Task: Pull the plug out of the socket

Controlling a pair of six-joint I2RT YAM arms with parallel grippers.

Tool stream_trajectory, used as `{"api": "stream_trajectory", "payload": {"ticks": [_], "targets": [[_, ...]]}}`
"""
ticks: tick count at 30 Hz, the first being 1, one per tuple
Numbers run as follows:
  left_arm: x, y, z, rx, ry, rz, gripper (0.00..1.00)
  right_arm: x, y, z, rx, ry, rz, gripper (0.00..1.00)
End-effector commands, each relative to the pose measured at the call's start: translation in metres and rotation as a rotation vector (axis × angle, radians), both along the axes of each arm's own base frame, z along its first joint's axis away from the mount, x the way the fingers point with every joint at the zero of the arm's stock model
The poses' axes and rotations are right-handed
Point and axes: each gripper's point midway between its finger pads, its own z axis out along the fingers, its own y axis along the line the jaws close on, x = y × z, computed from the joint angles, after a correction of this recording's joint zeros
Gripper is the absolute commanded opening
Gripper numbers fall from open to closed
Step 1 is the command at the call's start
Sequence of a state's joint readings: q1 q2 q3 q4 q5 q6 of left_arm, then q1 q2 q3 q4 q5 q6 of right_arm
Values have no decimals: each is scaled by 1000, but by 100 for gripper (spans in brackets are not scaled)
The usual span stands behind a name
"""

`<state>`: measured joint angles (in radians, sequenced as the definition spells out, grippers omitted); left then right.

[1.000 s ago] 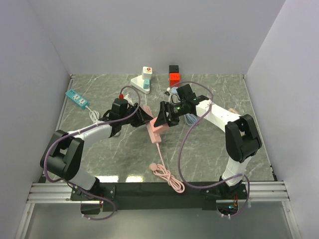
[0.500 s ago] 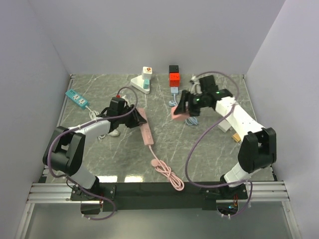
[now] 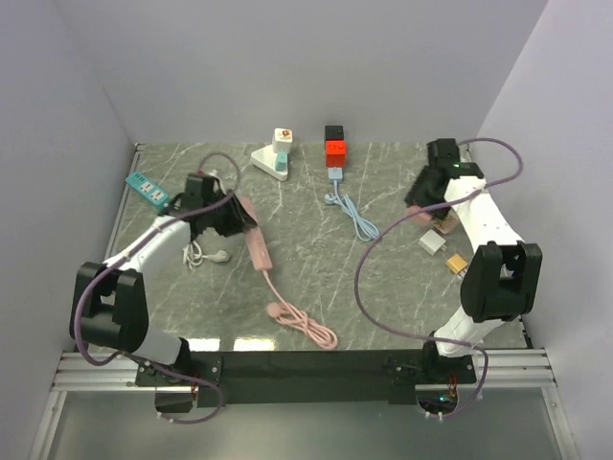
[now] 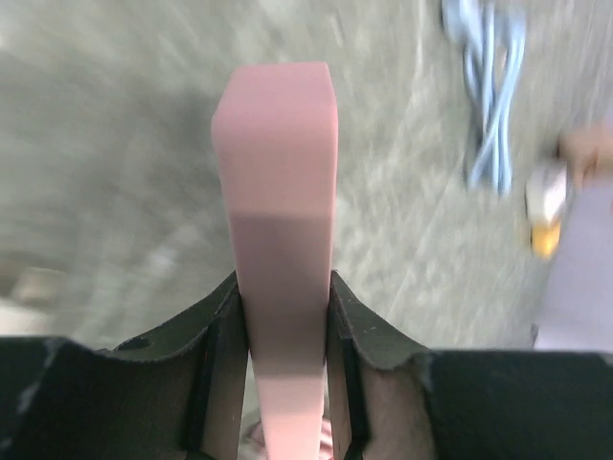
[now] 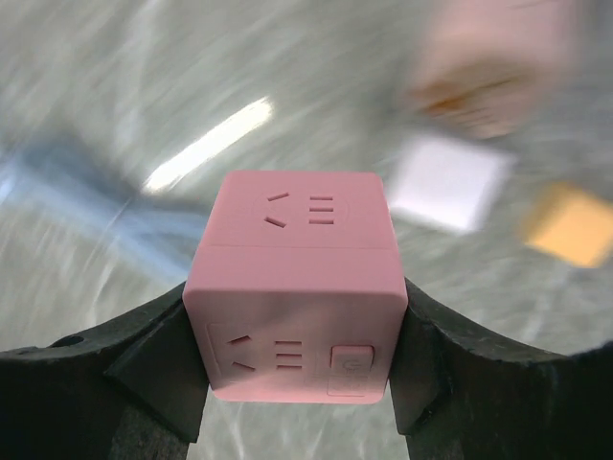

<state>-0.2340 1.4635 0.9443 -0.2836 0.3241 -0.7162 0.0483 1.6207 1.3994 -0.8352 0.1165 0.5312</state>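
Note:
My left gripper (image 3: 222, 213) is shut on the end of a long pink power strip (image 3: 251, 238) at the left of the table. The strip's pink cord (image 3: 299, 323) trails toward the front. In the left wrist view the strip (image 4: 278, 182) sticks out from between the fingers (image 4: 218, 331). My right gripper (image 3: 424, 190) is at the far right; the top view partly hides what it holds. In the right wrist view it is shut (image 5: 297, 331) on a pink cube plug (image 5: 297, 278) with socket slots, held above the table, apart from the strip.
A teal power strip (image 3: 147, 190) lies far left, with a white cable (image 3: 198, 251) near it. A white base with a teal plug (image 3: 273, 158) and a red-black cube (image 3: 334, 146) with a blue cable (image 3: 356, 216) stand at the back. White (image 3: 431, 243) and tan (image 3: 456, 263) adapters lie at the right.
The pink cube and the strip were together at the centre and have come apart. My right gripper carried the cube to the far right; my left gripper dragged the strip leftward.

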Motion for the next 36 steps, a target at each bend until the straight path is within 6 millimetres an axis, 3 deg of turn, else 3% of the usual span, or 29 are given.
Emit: {"api": "stream_trajectory", "payload": {"ticks": [1,3,4,5,6,7,9,10,12,13,15,17,18,19,21,22,27,28,29,30,32,33,34,36], "targets": [[33,64,38,162,-84,130,0,-3,-84,-3,-154,6,-318,0],[42,103,46,253,-55,186,0,3,-88,-16,-97,21,-313,0],[48,123,38,305,-21,234,0,10,-91,-26,-70,32,-307,0],[52,132,38,333,-16,232,0,12,-90,-30,-21,39,-293,0],[59,160,46,346,-6,295,0,17,-91,-33,-11,35,-293,0],[64,175,37,377,26,322,0,21,-90,-35,1,37,-295,0],[76,206,41,414,31,381,0,27,-88,-36,20,19,-292,0],[81,214,28,423,70,385,0,30,-89,-36,19,18,-300,0],[95,244,30,459,74,445,0,29,-95,-37,3,34,-337,0],[101,252,12,457,121,450,0,32,-96,-36,-1,28,-339,0],[117,273,14,464,118,502,0,30,-103,-40,-30,49,-363,0],[127,284,-10,463,165,515,0,32,-107,-41,-39,57,-368,0],[138,293,-3,462,147,530,0,30,-110,-45,-47,75,-376,0],[140,296,-21,462,193,524,0,30,-115,-46,-63,80,-387,0],[150,307,-22,466,196,550,0,30,-115,-51,-60,92,-375,1],[152,309,-34,469,221,547,0,31,-116,-53,-59,97,-376,4],[150,316,-45,470,257,564,3,32,-117,-62,-55,130,-357,13],[149,315,-38,463,242,569,7,31,-118,-62,-59,130,-357,13],[148,313,-35,454,233,568,23,31,-117,-61,-56,127,-350,13],[145,308,-35,440,228,559,31,32,-116,-57,-53,112,-345,14],[143,301,-14,408,171,554,46,28,-116,-57,-54,113,-345,19],[136,298,-17,404,181,551,56,28,-115,-55,-54,110,-339,20],[136,293,1,382,134,544,60,23,-114,-60,-54,124,-335,23],[128,287,6,365,126,536,70,18,-114,-65,-59,139,-334,31]]}}
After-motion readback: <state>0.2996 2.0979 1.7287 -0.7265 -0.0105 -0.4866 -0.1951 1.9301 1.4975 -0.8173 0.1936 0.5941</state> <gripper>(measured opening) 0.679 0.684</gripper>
